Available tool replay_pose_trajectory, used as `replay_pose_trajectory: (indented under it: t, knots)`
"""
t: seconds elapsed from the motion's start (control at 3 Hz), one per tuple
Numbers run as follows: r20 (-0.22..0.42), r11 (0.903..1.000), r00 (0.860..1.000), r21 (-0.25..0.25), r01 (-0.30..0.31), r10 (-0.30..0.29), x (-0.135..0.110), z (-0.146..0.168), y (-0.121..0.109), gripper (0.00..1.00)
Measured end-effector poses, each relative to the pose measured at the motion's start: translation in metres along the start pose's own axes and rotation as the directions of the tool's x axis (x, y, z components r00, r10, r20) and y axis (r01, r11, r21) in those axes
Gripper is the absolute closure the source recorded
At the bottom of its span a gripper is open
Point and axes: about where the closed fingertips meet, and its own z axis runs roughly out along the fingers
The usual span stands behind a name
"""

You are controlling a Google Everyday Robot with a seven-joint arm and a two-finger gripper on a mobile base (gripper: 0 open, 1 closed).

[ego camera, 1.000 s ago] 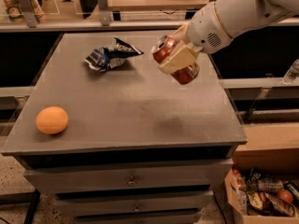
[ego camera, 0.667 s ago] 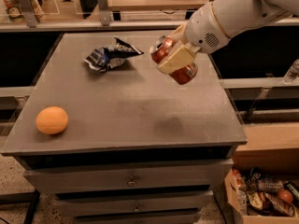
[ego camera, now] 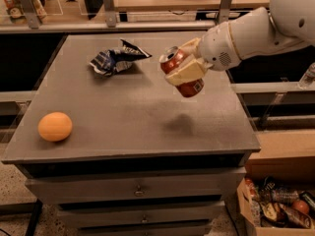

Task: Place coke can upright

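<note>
The coke can (ego camera: 176, 63) is a red can with a silver top, held in the air above the right half of the grey table (ego camera: 123, 112). It is tilted, its top pointing up and to the left. My gripper (ego camera: 184, 69) comes in from the right on a white arm and is shut on the can, its cream fingers (ego camera: 183, 73) clamped across the can's middle. The can's shadow (ego camera: 179, 124) falls on the table below it.
A crumpled blue-and-white snack bag (ego camera: 114, 59) lies at the table's back middle. An orange (ego camera: 55, 126) sits near the front left edge. Drawers (ego camera: 138, 191) are under the tabletop. A cardboard box of clutter (ego camera: 275, 205) stands on the floor at the right.
The gripper and can have moved down a little and turned towards upright; the can stays tilted in the air above about the same spot.
</note>
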Motion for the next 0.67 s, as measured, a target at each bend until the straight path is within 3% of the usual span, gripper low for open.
replay_pose_trajectory:
  t: [0.33,0.67]
  knots:
    - [0.158,0.9999,0.987,-0.008,-0.013,0.014,0.0054,0.0045,0.0006,1.00]
    - [0.289,0.9993,0.957,-0.026,-0.027,0.033,0.0059,0.0062,0.0019,1.00]
